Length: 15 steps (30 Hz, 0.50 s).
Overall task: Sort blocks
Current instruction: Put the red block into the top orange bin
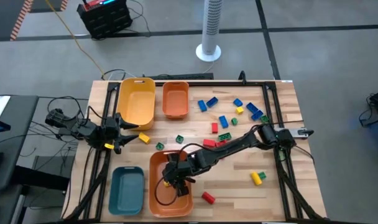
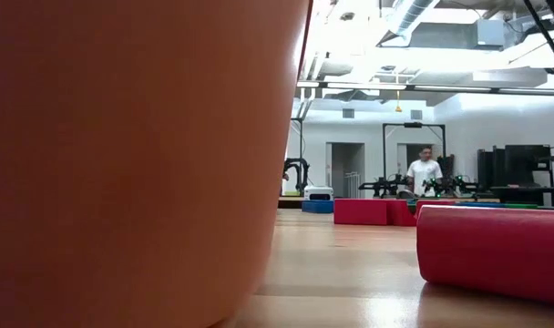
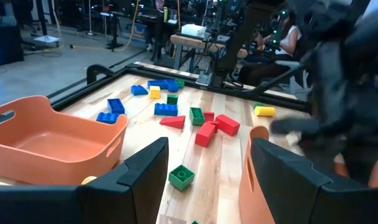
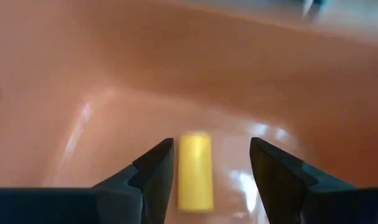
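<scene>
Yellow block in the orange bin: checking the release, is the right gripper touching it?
Apart. The right wrist view shows the yellow block lying on the bin floor, gaps separating it from both fingers of the open right gripper.

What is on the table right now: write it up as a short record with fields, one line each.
right pincer: open, over the large orange plastic bin at the near edge
released item: small yellow plastic brick lying on that bin's floor, between the fingers
left pincer: open, empty, waiting at the table's left side
other bins: yellow plastic bin, small orange plastic bin, teal plastic bin
loose bricks: red, blue, green and yellow plastic bricks scattered on the wooden table
</scene>
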### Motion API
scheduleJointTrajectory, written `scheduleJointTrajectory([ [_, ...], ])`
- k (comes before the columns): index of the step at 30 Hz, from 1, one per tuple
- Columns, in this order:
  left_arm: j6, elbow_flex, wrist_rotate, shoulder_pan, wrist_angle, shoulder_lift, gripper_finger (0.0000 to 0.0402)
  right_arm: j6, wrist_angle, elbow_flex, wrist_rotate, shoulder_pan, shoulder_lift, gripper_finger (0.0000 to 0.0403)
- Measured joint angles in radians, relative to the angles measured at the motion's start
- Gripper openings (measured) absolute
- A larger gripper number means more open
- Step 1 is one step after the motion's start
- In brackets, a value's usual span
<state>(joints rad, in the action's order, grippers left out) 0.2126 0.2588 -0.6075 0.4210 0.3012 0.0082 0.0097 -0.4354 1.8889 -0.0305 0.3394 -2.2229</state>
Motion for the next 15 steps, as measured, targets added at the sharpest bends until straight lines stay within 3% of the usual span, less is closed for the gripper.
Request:
scheduleJointTrajectory([
  [9,-0.009,0.000,0.002,0.000,-0.001,0.000,0.0223,0.001,-0.187,-0.008,-0.360,0.106,0.186,0.0223],
  [15,-0.014,0.000,0.007,0.000,-0.001,0.000,0.0223,0.127,-0.287,-0.076,-0.491,0.137,0.254,0.0223],
])
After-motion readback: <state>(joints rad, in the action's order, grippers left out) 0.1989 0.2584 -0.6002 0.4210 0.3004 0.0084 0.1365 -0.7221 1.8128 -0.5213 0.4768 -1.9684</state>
